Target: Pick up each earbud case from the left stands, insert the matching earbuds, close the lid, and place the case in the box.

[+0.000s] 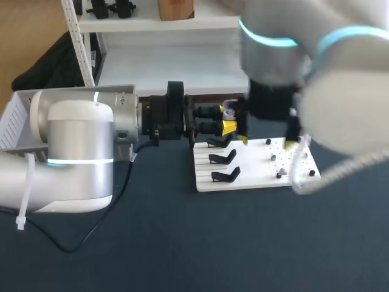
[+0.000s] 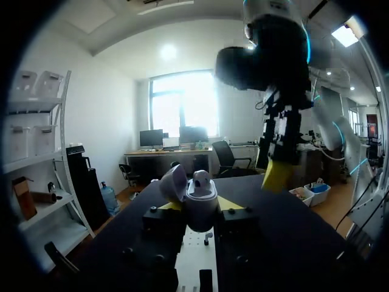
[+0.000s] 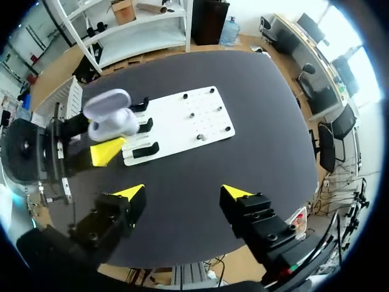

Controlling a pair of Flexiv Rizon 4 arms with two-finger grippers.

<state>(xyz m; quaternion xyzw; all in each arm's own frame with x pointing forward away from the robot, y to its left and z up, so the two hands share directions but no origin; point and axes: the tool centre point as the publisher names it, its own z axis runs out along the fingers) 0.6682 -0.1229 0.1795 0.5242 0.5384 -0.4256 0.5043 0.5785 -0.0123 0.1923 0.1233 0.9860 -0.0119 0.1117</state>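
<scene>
the left gripper (image 2: 200, 205) is clenched on the earbud case (image 2: 199, 196), its yellow tips pressing the case's base from both sides. the pale lilac case stands upright between them, its lid flipped open and leaning off to one side. in the head view this gripper lies level at the upper centre of the frame, holding the case just past the far left corner of the white board (image 1: 255, 179). three black stands (image 1: 223, 158) line the board's left half. small dark pieces dot its right half, too small to tell apart. the right gripper (image 3: 182, 193) is released, fingers wide apart, hanging over the dark table (image 3: 200, 158) with the board ahead of it. a white slatted box (image 1: 15, 118) sits at the frame's far left.
</scene>
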